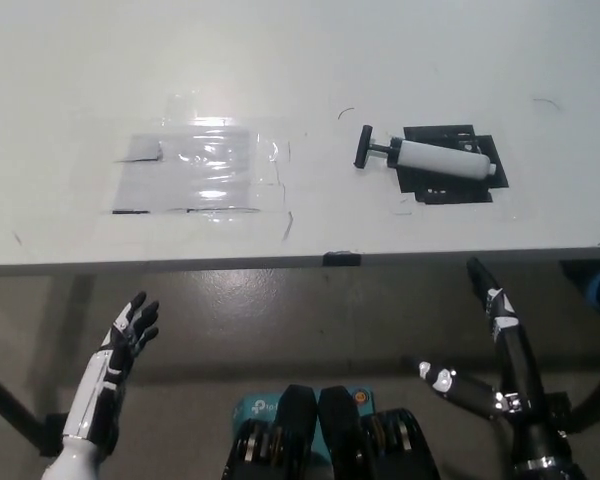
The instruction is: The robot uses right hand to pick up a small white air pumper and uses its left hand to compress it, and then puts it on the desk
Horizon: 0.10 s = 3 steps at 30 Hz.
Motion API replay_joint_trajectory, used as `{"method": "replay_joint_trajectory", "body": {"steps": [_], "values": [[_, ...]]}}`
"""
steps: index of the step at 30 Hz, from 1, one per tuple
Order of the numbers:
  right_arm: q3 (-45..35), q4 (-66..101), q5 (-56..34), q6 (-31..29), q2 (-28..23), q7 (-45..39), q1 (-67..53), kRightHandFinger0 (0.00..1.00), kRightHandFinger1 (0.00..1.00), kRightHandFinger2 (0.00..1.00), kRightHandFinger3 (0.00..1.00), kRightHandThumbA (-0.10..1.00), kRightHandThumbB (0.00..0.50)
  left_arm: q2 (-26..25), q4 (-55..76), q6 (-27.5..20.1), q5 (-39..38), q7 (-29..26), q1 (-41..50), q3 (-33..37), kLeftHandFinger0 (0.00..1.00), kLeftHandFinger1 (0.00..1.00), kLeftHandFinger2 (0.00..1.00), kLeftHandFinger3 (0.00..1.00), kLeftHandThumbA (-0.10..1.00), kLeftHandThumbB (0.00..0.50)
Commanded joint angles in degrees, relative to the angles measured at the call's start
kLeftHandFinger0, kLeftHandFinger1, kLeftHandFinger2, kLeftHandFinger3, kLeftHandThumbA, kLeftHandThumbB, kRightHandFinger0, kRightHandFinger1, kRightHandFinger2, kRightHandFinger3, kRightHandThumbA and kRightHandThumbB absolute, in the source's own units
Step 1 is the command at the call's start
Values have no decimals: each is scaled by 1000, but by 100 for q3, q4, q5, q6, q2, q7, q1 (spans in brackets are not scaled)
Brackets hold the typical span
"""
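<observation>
lying on its side on a black patch on the white desk [280, 60], the small white air pumper with black handle [442, 160] is held by neither spread, empty hand, white left [125, 335] or black right [495, 345], both below the desk edge, fitting either before pickup or after put-down.
</observation>
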State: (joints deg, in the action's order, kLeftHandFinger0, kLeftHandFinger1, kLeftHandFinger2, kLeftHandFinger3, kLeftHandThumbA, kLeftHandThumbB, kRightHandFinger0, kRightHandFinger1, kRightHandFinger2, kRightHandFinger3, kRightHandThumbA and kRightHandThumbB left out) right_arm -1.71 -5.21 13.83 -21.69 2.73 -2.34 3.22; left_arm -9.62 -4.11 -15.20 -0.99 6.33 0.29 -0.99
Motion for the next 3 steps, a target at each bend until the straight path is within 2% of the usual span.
{"method": "replay_joint_trajectory", "body": {"steps": [1, 3], "values": [[92, 102, -69, -377, 24, 234, 5, 1000, 1000, 1000, 1000, 1000, 185, -161, 83, -151, -33, 100, -135, -20, 1000, 1000, 1000, 1000, 1000, 287], [102, 78, 57, -406, 16, 295, 17, 1000, 1000, 1000, 1000, 1000, 188, -163, 75, -137, -58, 112, -163, -16, 1000, 1000, 1000, 1000, 1000, 288]]}}
